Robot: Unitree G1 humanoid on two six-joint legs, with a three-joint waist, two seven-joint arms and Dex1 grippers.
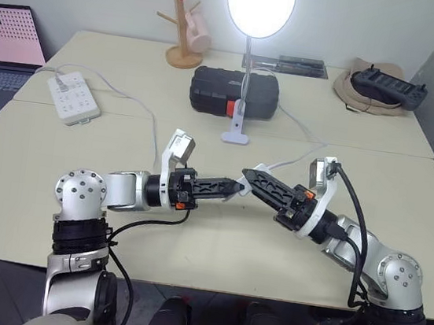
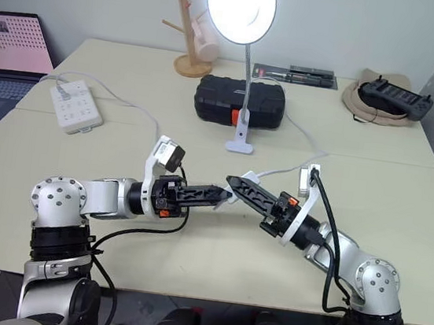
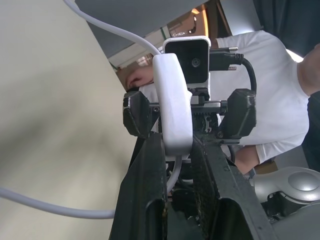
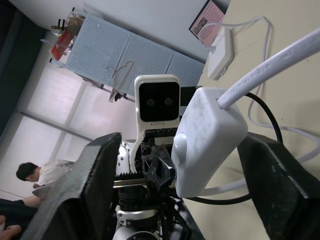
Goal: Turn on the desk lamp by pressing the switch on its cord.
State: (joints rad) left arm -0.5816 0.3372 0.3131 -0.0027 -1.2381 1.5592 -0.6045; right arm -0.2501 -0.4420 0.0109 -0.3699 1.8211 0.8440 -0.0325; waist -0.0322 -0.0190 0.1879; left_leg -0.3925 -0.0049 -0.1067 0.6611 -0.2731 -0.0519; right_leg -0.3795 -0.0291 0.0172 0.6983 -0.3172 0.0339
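Currently we list the desk lamp (image 1: 259, 5) lit. In front of its base, our left gripper (image 1: 233, 188) clamps the switch (image 3: 172, 102). Our right gripper (image 4: 187, 165) stands wide around it.

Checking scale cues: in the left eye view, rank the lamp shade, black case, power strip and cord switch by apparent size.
1. black case
2. lamp shade, close to the case
3. power strip
4. switch, partly hidden by the grippers

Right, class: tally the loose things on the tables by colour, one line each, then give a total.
White: 3, the power strip, the desk lamp and the switch on its cord
Black: 3, the case, the controller and the tool pack
Wooden: 1, the mug tree
Pink: 1, the mug
Beige: 1, the cap
Total: 9
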